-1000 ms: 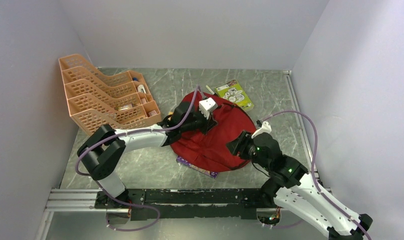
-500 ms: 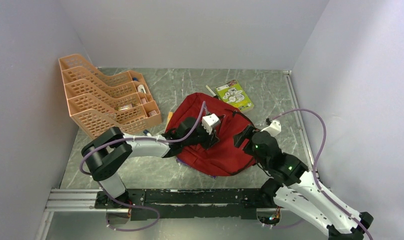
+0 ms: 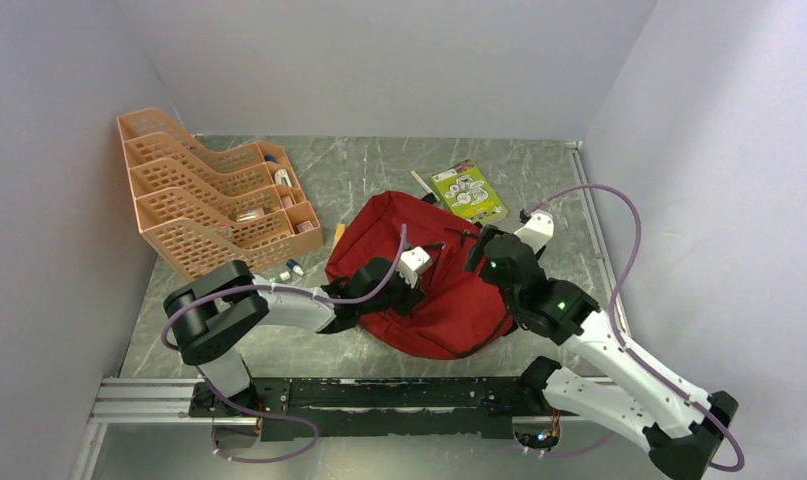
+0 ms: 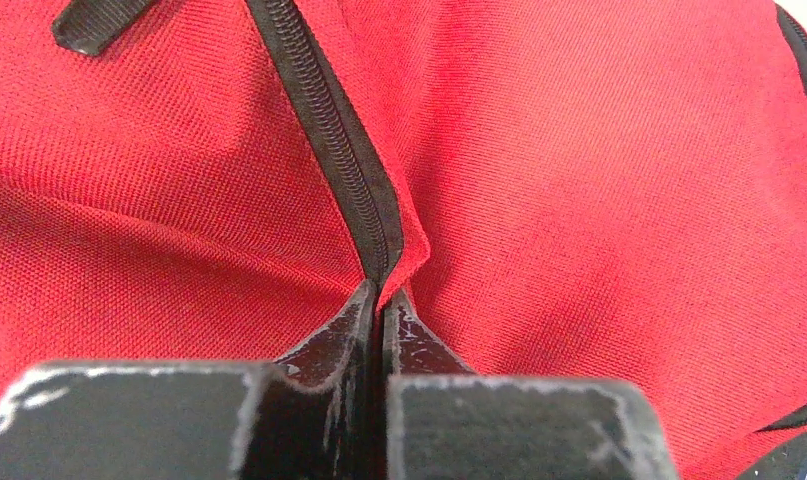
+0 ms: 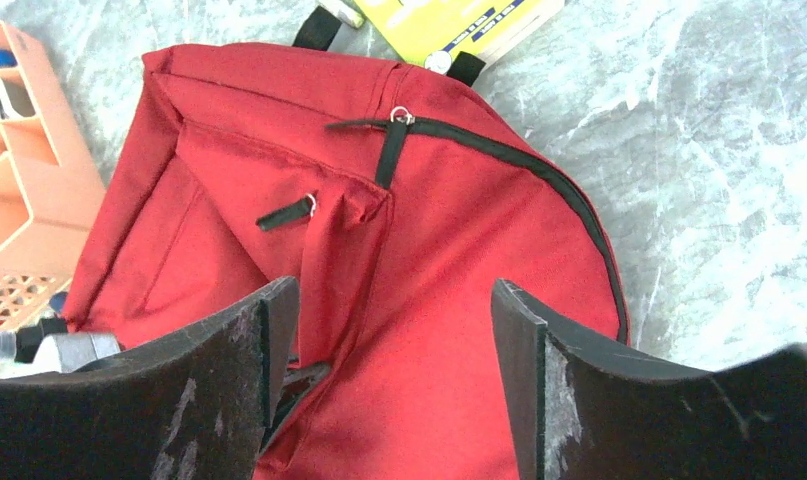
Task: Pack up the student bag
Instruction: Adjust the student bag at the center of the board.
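Red fabric: the student bag (image 3: 424, 300) is laid flat on the table (image 3: 549, 180); its zippers appear closed and nothing is seen packed inside.
Left gripper (image 4: 382, 300): clamped tight on a thin fold of the bag's cloth, right where the black zipper (image 4: 329, 130) runs into the jaws, at the bag's near-left part.
Right gripper (image 5: 394, 290): jaws held wide apart above the bag's right side, with nothing between them.
Zipper pull (image 5: 400, 115): seen toward the bag's far end, not touched by either gripper.
Around the bag: an orange tray rack (image 3: 209, 200) stands off its left side; a yellow-green booklet (image 3: 467, 192) lies just beyond its far edge.
Risk, slip: only a small pinch of soft cloth is held, so the fold could be pulled out of the jaws if it were lifted sharply.
Risk, drag: the bag is not pinned down elsewhere, so the whole bag might be dragged rather than opened, and the booklet nudged.
Risk, jam: the zipper teeth are squeezed together with the fabric, so a slider run toward the clamp could be blocked.
Risk, miss: the pull is small, so cloth might be grabbed instead by the wide jaws.
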`<state>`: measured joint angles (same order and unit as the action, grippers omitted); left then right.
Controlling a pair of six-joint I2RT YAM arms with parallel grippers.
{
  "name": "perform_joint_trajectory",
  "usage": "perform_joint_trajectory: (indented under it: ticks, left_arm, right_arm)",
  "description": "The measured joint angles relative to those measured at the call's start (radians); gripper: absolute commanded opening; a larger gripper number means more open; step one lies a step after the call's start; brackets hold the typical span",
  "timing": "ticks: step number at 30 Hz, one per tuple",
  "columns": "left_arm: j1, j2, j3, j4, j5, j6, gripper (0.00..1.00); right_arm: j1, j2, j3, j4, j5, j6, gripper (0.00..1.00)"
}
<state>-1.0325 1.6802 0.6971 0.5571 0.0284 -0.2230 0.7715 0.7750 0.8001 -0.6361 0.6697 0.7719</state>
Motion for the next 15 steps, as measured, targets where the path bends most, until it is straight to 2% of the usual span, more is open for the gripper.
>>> perform_joint_trajectory:
  ticks: [7, 15]
  left_arm:
    - [-0.036, 0.042, -0.076, 0.150, -0.058, -0.045, 0.05]
    - [-0.061, 0.113, -0.155, 0.391, -0.115, -0.080, 0.05]
  right_arm:
    - [-0.051, 0.108, 0.029, 0.040, -0.069, -0.062, 0.61]
    - [-0.296, 0.235, 0.021, 0.130, -0.304, -0.122, 0.56]
